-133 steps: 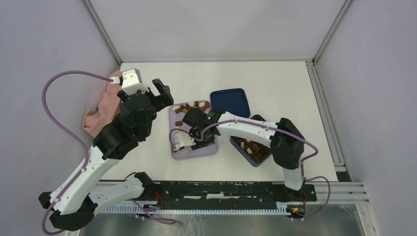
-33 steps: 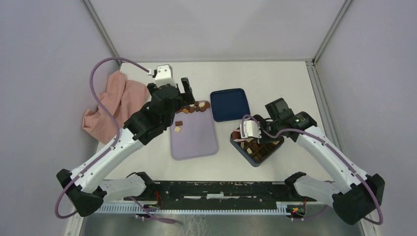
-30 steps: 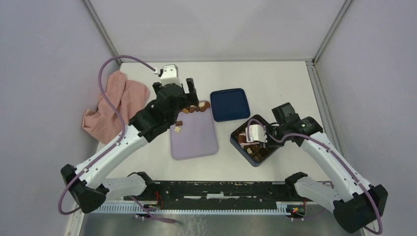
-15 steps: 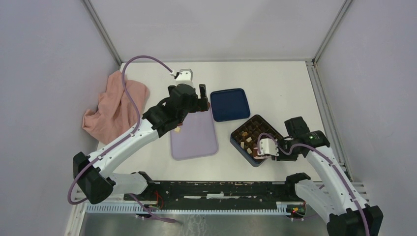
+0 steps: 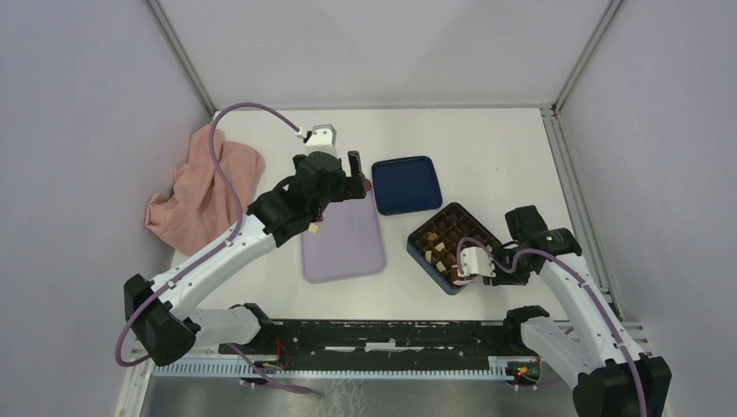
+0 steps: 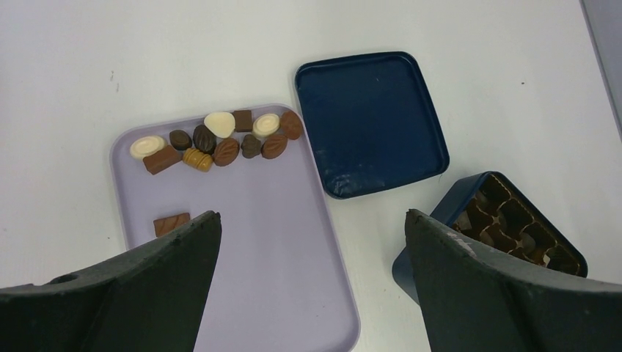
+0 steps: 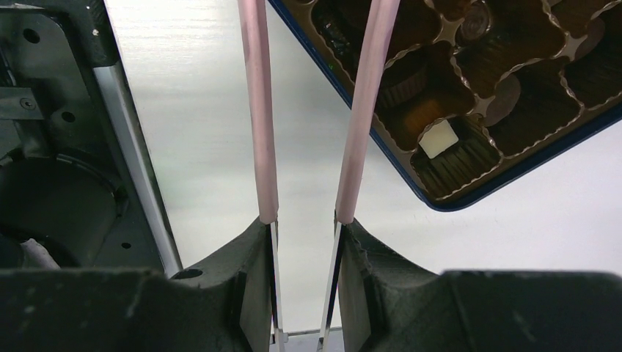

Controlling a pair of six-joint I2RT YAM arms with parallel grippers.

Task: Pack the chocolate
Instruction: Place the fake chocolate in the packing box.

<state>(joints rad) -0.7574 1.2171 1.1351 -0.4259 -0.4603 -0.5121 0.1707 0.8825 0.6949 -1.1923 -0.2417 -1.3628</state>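
- chocolates [image 6: 220, 139] bunched at the tray's [image 6: 293, 242] far edge, a few in the box [image 5: 452, 224] on the right
- left gripper [image 6: 309, 216] gaping wide above the tray, empty
- right gripper [image 7: 312, 110] near the box, tips cropped, can't tell its grip
- lid [image 6: 370, 121] right beside the tray

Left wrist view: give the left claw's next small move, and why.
Probably lower the open left claw onto one chocolate on the lilac tray: it hovers above, holding nothing, and the box has empty cups; the right claw is beside it, its grip unclear.
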